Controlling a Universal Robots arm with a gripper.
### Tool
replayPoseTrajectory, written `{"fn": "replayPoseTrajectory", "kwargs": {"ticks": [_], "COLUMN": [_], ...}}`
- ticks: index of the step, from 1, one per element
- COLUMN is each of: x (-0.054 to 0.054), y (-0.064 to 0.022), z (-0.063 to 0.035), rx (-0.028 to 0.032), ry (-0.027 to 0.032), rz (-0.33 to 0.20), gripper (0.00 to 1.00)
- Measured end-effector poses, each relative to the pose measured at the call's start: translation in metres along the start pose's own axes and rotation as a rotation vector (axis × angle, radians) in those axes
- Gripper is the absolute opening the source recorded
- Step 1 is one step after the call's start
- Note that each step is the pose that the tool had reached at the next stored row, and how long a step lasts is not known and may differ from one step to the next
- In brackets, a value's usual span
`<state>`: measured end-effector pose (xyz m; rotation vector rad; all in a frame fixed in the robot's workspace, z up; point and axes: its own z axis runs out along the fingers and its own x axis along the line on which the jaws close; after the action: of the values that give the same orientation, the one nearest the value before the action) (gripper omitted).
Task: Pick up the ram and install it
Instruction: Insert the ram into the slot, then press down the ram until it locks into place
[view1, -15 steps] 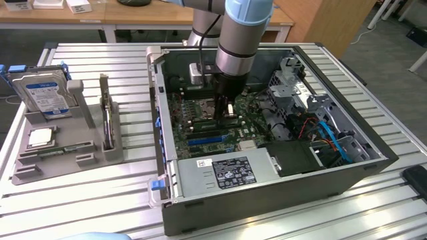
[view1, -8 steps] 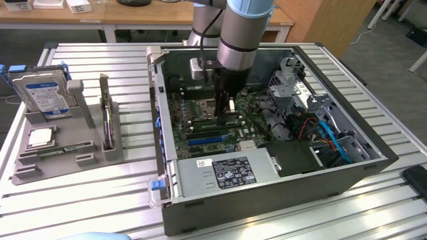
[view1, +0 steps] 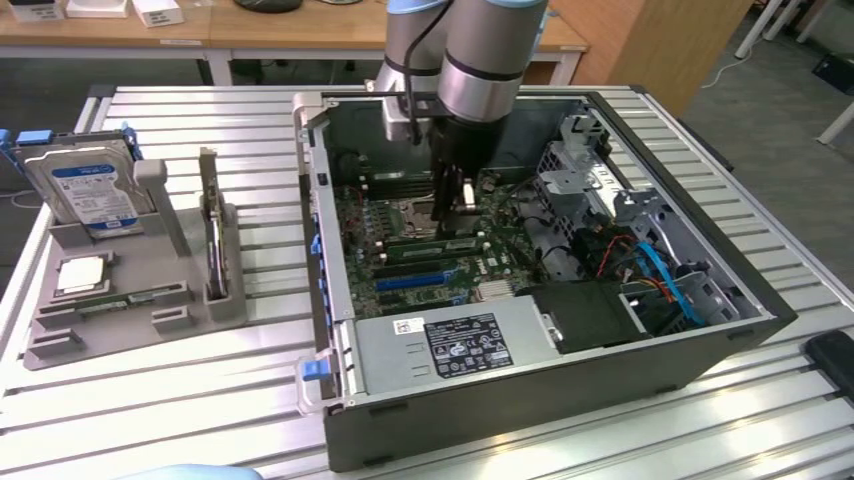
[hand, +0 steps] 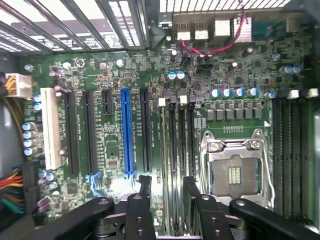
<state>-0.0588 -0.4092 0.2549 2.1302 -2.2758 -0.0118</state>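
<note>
The ram (view1: 130, 299), a narrow green stick, lies flat in the grey holder (view1: 200, 325) at the exterior view's left, outside the computer case. My gripper (view1: 454, 205) reaches down inside the open case (view1: 561, 390), far from the ram. It hangs just above the motherboard (view1: 427, 270). In the wrist view the gripper (hand: 167, 182) is open. Its two black fingers (hand: 145, 187) straddle the black memory slots (hand: 182, 140) beside the empty processor socket (hand: 235, 172). Nothing is clamped between them. I cannot tell whether a stick sits in those slots.
In the grey holder a blue-labelled hard drive (view1: 91, 190) and a dark expansion card (view1: 211, 230) stand upright, and a square chip (view1: 80, 272) lies flat. The case holds a power supply (view1: 454, 348), a drive cage (view1: 594, 175) and cables. A blue card slot (hand: 127, 132) runs near the fingers.
</note>
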Motion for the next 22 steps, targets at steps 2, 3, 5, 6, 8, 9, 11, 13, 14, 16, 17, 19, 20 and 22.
{"fn": "replayPoseTrajectory", "kwargs": {"ticks": [2, 3, 5, 6, 8, 9, 11, 13, 14, 16, 17, 19, 20, 22], "x": [0.000, 0.000, 0.000, 0.000, 0.000, 0.000, 0.000, 0.000, 0.000, 0.000, 0.000, 0.000, 0.000, 0.000], "y": [0.0001, 0.0001, 0.0002, 0.0002, 0.0003, 0.0003, 0.0003, 0.0004, 0.0004, 0.0003, 0.0003, 0.0003, 0.0003, 0.0003], "z": [-0.0063, -0.0092, -0.0144, -0.0169, -0.0219, -0.0245, -0.0298, -0.0347, -0.0369, -0.0409, -0.0408, -0.0409, -0.0410, -0.0412], "rx": [0.0000, -0.0001, 0.0000, 0.0000, 0.0000, 0.0000, 0.0000, 0.0000, 0.0001, 0.0000, 0.0001, 0.0001, 0.0000, 0.0000], "ry": [0.0000, 0.0001, 0.0001, 0.0000, 0.0000, 0.0000, 0.0000, 0.0000, -0.0001, 0.0000, -0.0002, -0.0002, -0.0001, 0.0000], "rz": [0.000, 0.000, 0.000, 0.000, 0.000, 0.000, 0.000, 0.000, 0.000, 0.000, 0.000, 0.000, 0.000, 0.000], "gripper": [0.38, 0.38, 0.38, 0.38, 0.38, 0.38, 0.38, 0.38, 0.38, 0.38, 0.38, 0.38, 0.38, 0.38]}}
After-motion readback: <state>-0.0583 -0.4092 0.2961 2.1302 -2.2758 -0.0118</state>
